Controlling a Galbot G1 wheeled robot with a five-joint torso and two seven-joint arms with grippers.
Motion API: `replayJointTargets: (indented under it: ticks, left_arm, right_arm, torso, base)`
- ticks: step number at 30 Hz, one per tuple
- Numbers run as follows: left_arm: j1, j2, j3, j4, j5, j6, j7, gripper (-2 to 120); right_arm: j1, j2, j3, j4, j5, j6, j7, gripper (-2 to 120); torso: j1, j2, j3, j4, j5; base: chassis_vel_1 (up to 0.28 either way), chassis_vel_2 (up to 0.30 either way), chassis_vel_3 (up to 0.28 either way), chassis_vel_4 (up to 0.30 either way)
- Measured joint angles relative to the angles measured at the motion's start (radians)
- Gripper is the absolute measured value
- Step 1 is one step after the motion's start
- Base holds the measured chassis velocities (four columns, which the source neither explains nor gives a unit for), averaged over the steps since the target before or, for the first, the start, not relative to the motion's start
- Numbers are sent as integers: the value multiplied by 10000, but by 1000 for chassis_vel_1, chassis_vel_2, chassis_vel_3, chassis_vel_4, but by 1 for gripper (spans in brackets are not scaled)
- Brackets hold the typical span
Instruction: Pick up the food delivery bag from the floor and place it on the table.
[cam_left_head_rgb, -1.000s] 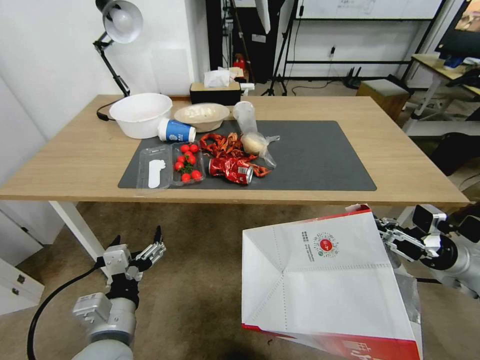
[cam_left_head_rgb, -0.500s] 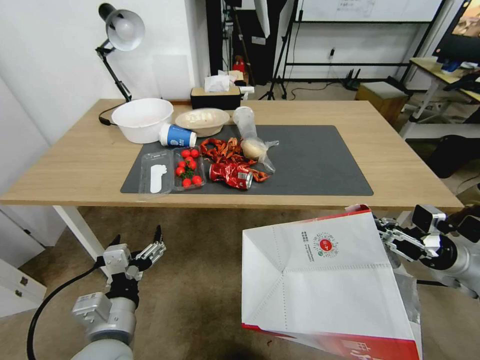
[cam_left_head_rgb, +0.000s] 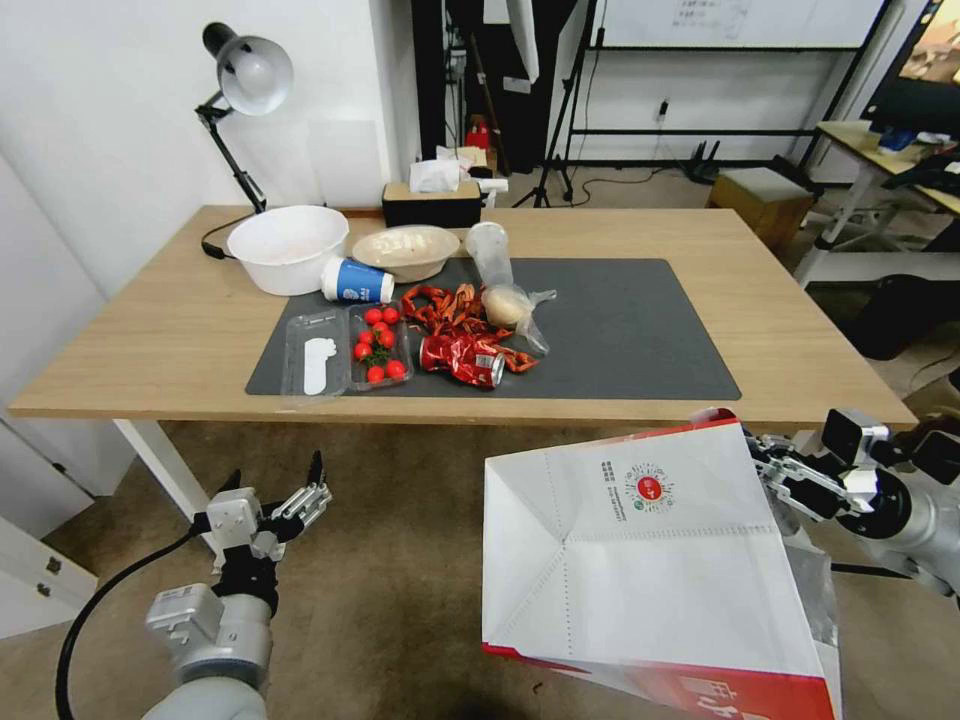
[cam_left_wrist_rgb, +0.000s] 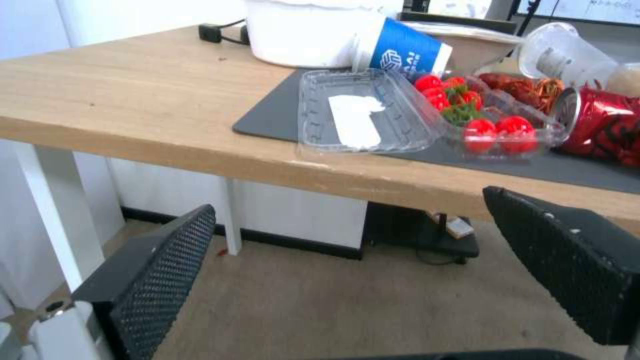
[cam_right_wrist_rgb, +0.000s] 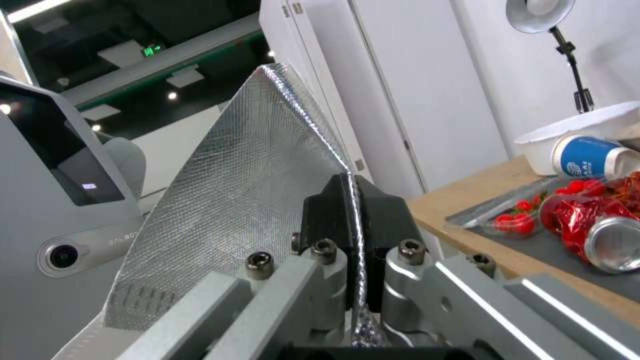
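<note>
Your right gripper (cam_left_head_rgb: 768, 462) is clamping its fingers (cam_right_wrist_rgb: 383, 220) together on the foil-lined top edge of the food delivery bag (cam_left_head_rgb: 640, 560), with the silver sheet pinched between the two black pads. From the head camera, that grip is sitting at about four o'clock, and the bag is hanging from it at about five o'clock, tilted, its white side facing up. It is hovering over the floor (cam_left_head_rgb: 400, 560), just short of the near edge of the table (cam_left_head_rgb: 150, 330), and is not yet over it.

You are handling something that looks light and thin: creased paper over foil, stiff along the folds but likely to buckle or tear if you are pulling hard on a single edge. A pinch on the rim is probably enough for an empty bag; the white flat handles would be the safer hold, though I cannot make them out here.

On the white side you are seeing a small round red logo (cam_left_head_rgb: 648, 488) with a block of tiny dark print beside it, too small to read. White characters are running along the red band at the bag's lower edge, cut off and unreadable.

Your left gripper (cam_left_head_rgb: 275, 487) is idling at about seven o'clock, fingers (cam_left_wrist_rgb: 150, 280) spread apart, holding nothing, low beside the table leg.
</note>
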Motion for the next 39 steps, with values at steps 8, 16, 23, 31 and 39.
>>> replayJointTargets:
  ticks: [8, 16, 23, 31, 39]
  left_arm:
    - [6, 4, 1, 26, 0, 1, 82, 100]
    - [17, 4, -1, 32, 2, 8, 88, 100]
    - [16, -4, -17, 49, 19, -21, 133, 100]
    - [-7, 0, -47, 90, 9, -116, 262, 100]
    - [5, 12, -29, 117, 17, -185, 205, 100]
  right_arm:
    - [-9, 14, 6, -39, 1, 6, 11, 0]
    - [-17, 23, 7, -62, 3, 11, 18, 0]
    - [-7, 23, 7, -62, 7, 12, 24, 0]
    - [-1, 18, 10, -45, 21, 12, 38, 0]
    - [-41, 50, 62, -42, 79, 31, 91, 0]
  torso:
    - [172, 400, 232, 0, 0]
    - [312, 715, 406, 0, 0]
    - [406, 923, 522, 0, 0]
    - [500, 1141, 644, 0, 0]
    - [487, 1108, 626, 0, 1]
  base:
    - [0, 0, 0, 0]
    - [0, 0, 0, 0]
    - [0, 0, 0, 0]
    - [0, 0, 0, 0]
    - [0, 0, 0, 0]
